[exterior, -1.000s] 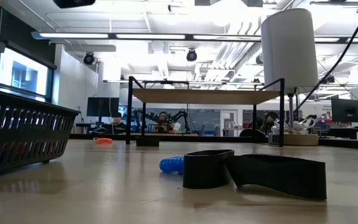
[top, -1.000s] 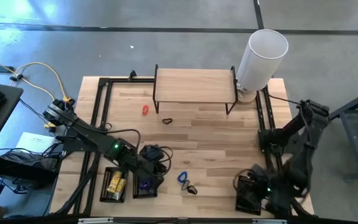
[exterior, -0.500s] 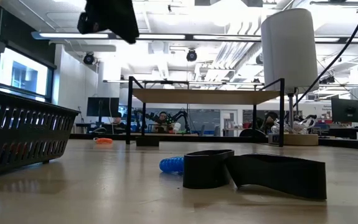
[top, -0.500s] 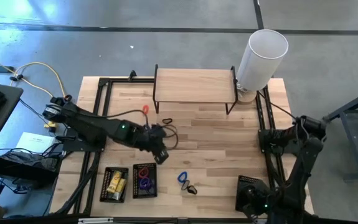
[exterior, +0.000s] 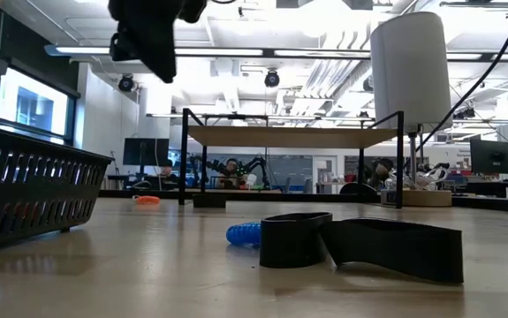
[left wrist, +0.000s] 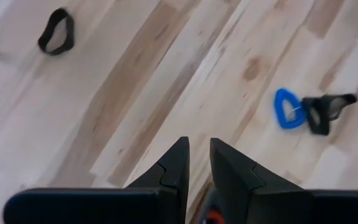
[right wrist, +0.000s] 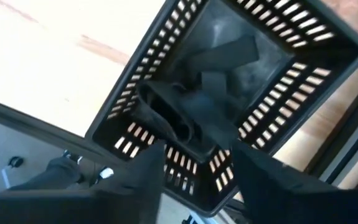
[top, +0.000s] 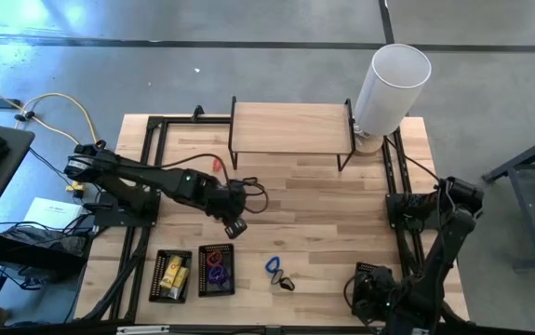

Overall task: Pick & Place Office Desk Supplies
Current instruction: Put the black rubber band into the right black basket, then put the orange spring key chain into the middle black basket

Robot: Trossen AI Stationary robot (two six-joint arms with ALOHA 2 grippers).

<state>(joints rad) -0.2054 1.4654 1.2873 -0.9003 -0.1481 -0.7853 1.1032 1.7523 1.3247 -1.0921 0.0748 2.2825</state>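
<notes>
The left end effector (top: 235, 226) hung above the wooden surface (top: 323, 214), out over its left-middle part, with its two fingers (left wrist: 177, 163) drawn close together, a slim gap left between them and nothing seen gripped. In the low view it showed as a dark shape (exterior: 147, 35) high up, clear of the surface.

Below it, near the front edge, sat two small black mesh trays side by side: the left tray (top: 157, 279) held yellow packets (top: 175, 276), and the right tray (top: 202, 270) held a purple loop (top: 216, 274) and a red loop (top: 216, 258). Farther back, an orange-red loop (top: 218, 165) lay on the surface beside the leg of a low wooden shelf (top: 290, 127), and a black loop (top: 249, 180) lay just to its right. Toward the front middle, a blue loop (top: 272, 267) lay touching a black clip-like piece (top: 287, 283); the left wrist view showed the same pair, the blue loop (left wrist: 286, 109) against the black piece (left wrist: 325, 111).

A tall white cylinder (top: 390, 86) stood at the back right corner.

The right end effector (top: 379, 296) hovered at the front right over a third black mesh tray (right wrist: 328, 62), its fingers (right wrist: 150, 163) spread apart. Black bands (right wrist: 185, 118) lay inside that tray, just ahead of the fingertips; whether they were touched could not be told.
</notes>
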